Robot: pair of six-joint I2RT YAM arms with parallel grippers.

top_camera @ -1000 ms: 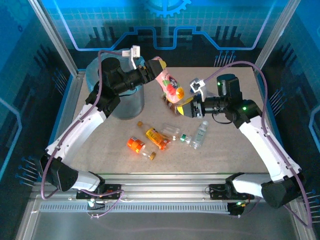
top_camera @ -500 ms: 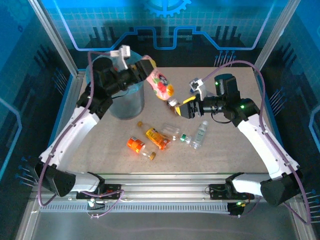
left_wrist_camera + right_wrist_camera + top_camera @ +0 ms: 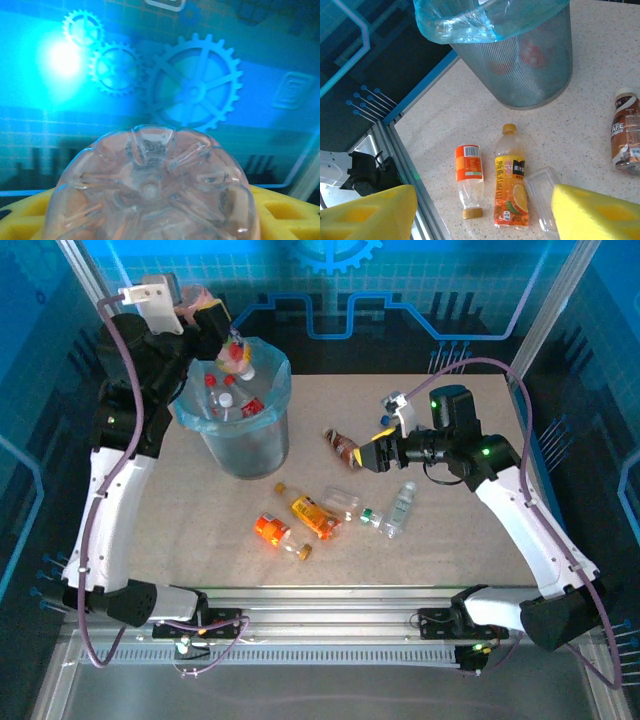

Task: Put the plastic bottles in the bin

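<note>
Left gripper (image 3: 150, 222) clamps clear bottle (image 3: 150, 180) over bin (image 3: 250, 445); right gripper (image 3: 372, 452) wide, empty; brown bottle (image 3: 626, 135) reads "AFE"

The left arm (image 3: 105, 490), white links with black joints, climbs from its base at the lower left of the top view up the left side. It folds at a black elbow and ends high in the upper left corner. There the left gripper (image 3: 213, 320) points about level, right and toward the back wall. In its wrist view the yellow fingers (image 3: 20, 222) sit in the two bottom corners, clamped against the base of a clear plastic bottle (image 3: 150, 190).

The right arm (image 3: 525, 525) runs from the lower right up to a black wrist right of centre, turned leftward. The right gripper (image 3: 373, 445) hangs high over the counter (image 3: 450, 550), its yellow fingers (image 3: 370, 215) spread wide apart.
</note>
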